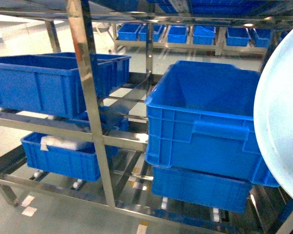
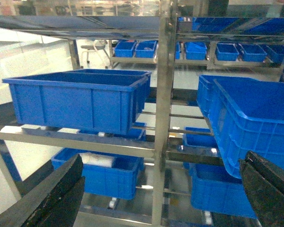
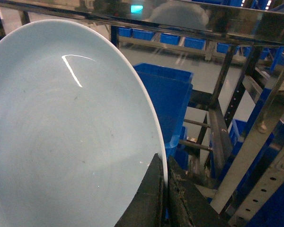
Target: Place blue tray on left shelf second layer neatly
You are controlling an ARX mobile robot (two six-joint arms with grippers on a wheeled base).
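Observation:
The pale blue tray (image 3: 61, 132) fills the left of the right wrist view, held up on edge. My right gripper (image 3: 164, 189) is shut on its rim, one finger on each face. In the head view the tray (image 1: 282, 122) covers the right edge, in front of the steel rack; neither gripper shows there. The left shelf second layer (image 1: 44, 126) is a steel rail tier left of the shiny post (image 1: 90, 97), and a deep blue crate (image 1: 49, 83) stands on it. My left gripper (image 2: 161, 194) is open and holds nothing, facing the rack.
A large blue crate (image 1: 205, 117) sits tilted in the right bay over another crate (image 1: 200, 187). A lower crate (image 1: 63, 153) holding something white sits below the left tier. A row of small blue crates (image 1: 185, 34) lines a far rack.

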